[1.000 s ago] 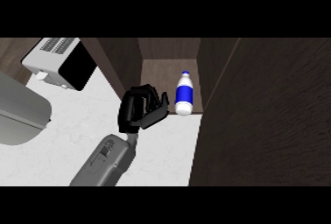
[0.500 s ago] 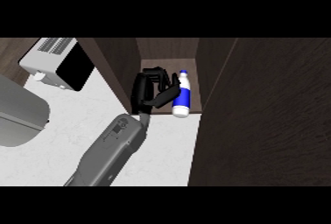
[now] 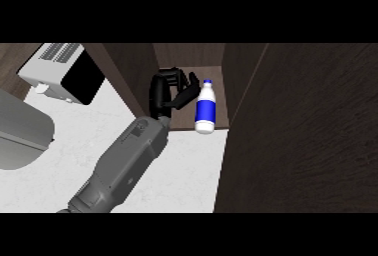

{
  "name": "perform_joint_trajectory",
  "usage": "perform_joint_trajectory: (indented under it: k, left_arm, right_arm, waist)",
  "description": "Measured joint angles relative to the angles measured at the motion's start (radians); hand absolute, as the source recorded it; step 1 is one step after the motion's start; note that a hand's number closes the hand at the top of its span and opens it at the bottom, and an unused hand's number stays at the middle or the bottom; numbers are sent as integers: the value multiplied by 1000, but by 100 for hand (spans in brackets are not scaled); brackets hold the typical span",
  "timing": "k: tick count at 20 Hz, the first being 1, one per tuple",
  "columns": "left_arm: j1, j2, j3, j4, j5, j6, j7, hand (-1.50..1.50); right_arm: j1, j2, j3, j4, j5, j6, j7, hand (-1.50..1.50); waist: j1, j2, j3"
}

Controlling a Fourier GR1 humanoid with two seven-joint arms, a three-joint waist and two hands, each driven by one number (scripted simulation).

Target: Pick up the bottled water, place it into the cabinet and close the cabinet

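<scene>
Reached deeper beside the blue-labelled white water bottle since earlier: black left hand, fingers relaxed, grasping nothing. Lying in the dark wooden cabinet near its front edge; could roll out or block closing.

I find no legible text, brand, number or sign anywhere in the head view. The bottled water carries a plain blue band around its middle, and I can make out no lettering on it. The white appliance with the black front at the upper left shows vent slats only, no markings. The dark wood cabinet door and the white counter are unmarked.
</scene>
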Motion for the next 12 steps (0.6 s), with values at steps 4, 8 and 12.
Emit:
perform_joint_trajectory:
  k: [4,8,12]
  left_arm:
    - [-65,-1,19,124,12,15,-40,150]
    - [-118,3,44,240,7,35,-83,150]
    - [-176,0,78,338,9,48,-127,150]
  right_arm:
    - [-3,2,-14,5,-11,20,-5,-150]
    - [20,4,8,3,-15,30,-25,-150]
    - [19,5,-10,8,-21,43,-43,-150]
  waist:
    - [-7,3,0]
    - [-17,6,0]
    - [-22,10,0]
